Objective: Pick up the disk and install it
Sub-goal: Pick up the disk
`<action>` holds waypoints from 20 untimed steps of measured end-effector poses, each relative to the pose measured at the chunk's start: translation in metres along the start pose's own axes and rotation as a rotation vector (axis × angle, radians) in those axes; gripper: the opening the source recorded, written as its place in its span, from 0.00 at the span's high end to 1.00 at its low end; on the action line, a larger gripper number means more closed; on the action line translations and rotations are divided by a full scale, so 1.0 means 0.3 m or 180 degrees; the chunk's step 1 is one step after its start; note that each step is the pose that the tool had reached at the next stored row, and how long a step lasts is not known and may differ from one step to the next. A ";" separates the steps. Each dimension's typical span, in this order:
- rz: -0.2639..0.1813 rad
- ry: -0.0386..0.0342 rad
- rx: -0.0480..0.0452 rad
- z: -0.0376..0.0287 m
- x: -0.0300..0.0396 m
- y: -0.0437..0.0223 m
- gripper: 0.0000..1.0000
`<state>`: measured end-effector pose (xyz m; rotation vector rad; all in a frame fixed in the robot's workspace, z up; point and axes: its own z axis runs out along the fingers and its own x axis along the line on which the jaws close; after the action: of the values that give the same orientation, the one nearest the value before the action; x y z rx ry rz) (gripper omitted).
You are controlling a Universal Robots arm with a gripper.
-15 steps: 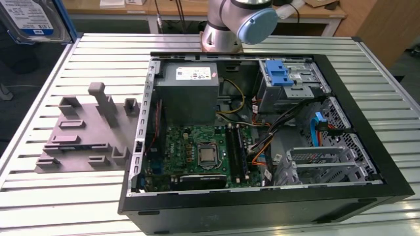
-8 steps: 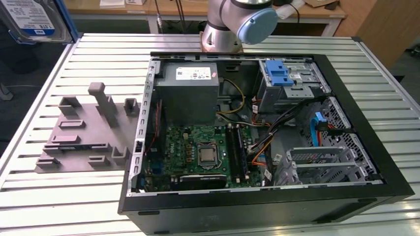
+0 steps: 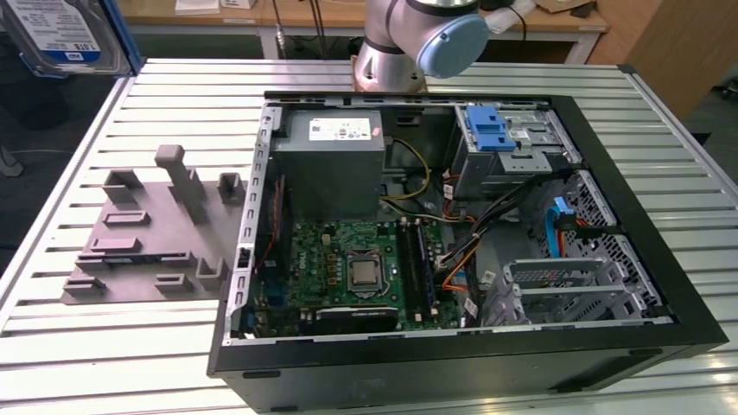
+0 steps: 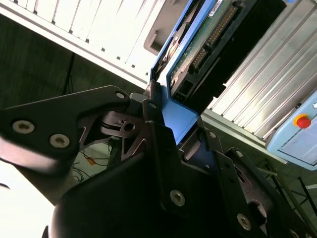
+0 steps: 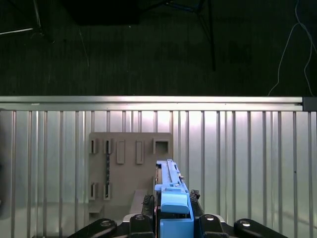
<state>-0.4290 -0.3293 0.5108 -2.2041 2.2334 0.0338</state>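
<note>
Closest to the lens in both wrist views, the gripper (image 5: 173, 202) has its black fingers (image 5: 147, 202) clamped narrowly on the disk (image 5: 169, 178), pinching the blue carrier frame at one end. The drive stands on edge between them, held clear of the slatted metal table (image 5: 247, 148). Beyond it lies a grey fixture plate (image 5: 124, 168), near the table's edge at the exterior view's left. Just beside the plate, the open computer case (image 3: 645, 346) rests on its side across the table's middle. The power supply (image 3: 334, 143) and the silver drive cage (image 3: 507, 143) sit along its far wall. The arm's base (image 3: 392, 52) stands at the table's far edge.
</note>
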 end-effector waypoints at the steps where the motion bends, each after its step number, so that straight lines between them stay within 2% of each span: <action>1: 0.0000 0.0000 0.0000 0.000 0.000 -0.002 0.64; 20: 0.0000 0.0000 0.0000 0.000 0.000 -0.034 0.64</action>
<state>-0.4189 -0.3294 0.5107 -2.2041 2.2333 0.0338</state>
